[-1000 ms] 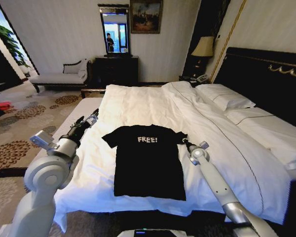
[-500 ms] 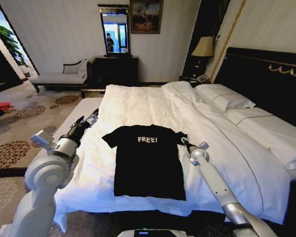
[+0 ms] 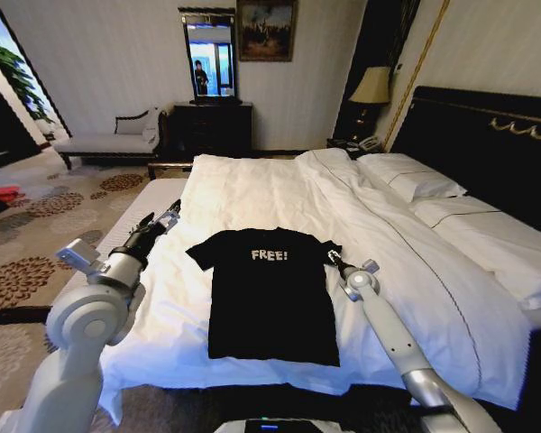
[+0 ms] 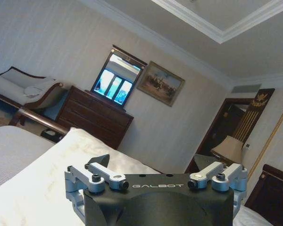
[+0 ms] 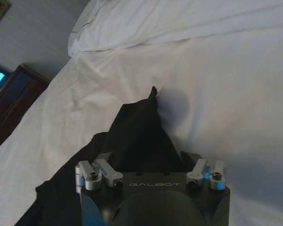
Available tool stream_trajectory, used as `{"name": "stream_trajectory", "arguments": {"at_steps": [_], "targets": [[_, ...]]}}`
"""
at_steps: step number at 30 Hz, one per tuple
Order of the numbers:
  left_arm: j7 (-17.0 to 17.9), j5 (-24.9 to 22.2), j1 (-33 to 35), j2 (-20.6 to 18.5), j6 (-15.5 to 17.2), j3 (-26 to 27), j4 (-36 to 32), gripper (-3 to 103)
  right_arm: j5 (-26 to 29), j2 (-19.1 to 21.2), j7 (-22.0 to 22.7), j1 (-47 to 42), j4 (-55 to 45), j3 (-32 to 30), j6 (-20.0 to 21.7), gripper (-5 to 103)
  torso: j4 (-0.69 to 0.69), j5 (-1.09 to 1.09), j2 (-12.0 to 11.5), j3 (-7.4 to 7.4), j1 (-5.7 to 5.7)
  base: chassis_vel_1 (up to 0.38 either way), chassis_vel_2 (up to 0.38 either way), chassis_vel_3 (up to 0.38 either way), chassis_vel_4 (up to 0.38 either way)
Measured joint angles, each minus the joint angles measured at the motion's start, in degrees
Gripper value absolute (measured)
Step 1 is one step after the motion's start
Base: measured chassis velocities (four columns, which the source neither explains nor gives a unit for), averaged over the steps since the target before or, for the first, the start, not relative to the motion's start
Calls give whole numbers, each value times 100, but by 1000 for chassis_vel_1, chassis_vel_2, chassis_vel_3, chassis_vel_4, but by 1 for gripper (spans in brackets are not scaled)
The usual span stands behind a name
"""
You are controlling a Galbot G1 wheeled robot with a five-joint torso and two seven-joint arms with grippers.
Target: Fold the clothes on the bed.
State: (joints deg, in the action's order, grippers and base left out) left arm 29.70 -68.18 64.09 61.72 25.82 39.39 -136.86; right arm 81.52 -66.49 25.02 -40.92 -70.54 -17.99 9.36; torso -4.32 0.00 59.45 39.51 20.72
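The clothes [image 3: 269, 293], a black T-shirt with white "FREE!" lettering, lie flat near the foot of the bed [image 3: 252, 185], chest side up. My right gripper [image 3: 330, 258] is at the shirt's right sleeve. In the right wrist view the black cloth [image 5: 137, 132] bunches into a raised peak just ahead of that gripper [image 5: 151, 174], whose linkages are spread apart over the sleeve. My left gripper [image 3: 169, 216] hovers open over the bed's left edge, a short way from the left sleeve, holding nothing. In the left wrist view this gripper [image 4: 155, 181] faces the far wall.
White pillows [image 3: 415, 180] and a dark headboard [image 3: 487, 144] are on the right. A grey bench top [image 3: 144, 207] lies along the bed's left side. A chaise [image 3: 108, 142], a dresser [image 3: 212, 126] and a lamp [image 3: 371, 86] stand at the back wall.
My right gripper has crept a little forward and left onto the shirt's right sleeve. The left arm and the shirt's body have stayed put.
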Motion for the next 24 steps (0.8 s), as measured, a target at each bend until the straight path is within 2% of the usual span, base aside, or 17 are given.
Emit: {"name": "stream_trajectory", "arguments": {"at_steps": [3,5,8,10,11,14,16,17,20,24], "targets": [[0,0,9,-13,0,21,-6,100,-2,-70,-41,35,70,23,-25,62,0,0,0,0,0,0,0,0,0],[0,0,9,-14,0,22,-6,100,-9,-79,-45,35,74,26,-29,62,0,0,0,0,0,0,0,0,0],[0,1,-1,-10,0,10,9,100,-72,-90,-57,32,74,31,-74,46,-1,0,0,0,0,0,0,0,0],[0,3,-4,-8,0,5,14,100,-83,-90,-58,31,74,31,-83,46,-1,0,0,0,0,0,0,0,0],[0,5,-17,-4,0,-8,24,100,-104,-82,-59,30,68,30,-109,35,-1,0,0,0,0,0,0,0,0],[-2,5,-28,-3,0,-19,33,100,-111,-65,-60,27,51,23,-130,30,0,0,0,0,0,0,0,0,0],[-5,9,-47,-1,0,-44,48,100,-119,-33,-60,11,1,4,-170,19,-1,0,0,0,0,0,0,0,0],[-5,9,-47,-1,0,-44,48,100,-119,-33,-60,11,1,4,-170,19,-1,0,0,0,0,0,0,0,0],[-7,18,-57,5,-1,-61,62,100,-181,-26,-59,2,-31,-1,-245,4,-1,1,0,0,0,0,0,0,0],[-9,27,-59,10,-1,-69,70,100,-211,-33,-55,2,-64,0,-279,2,0,1,0,0,0,0,0,0,0]]}}
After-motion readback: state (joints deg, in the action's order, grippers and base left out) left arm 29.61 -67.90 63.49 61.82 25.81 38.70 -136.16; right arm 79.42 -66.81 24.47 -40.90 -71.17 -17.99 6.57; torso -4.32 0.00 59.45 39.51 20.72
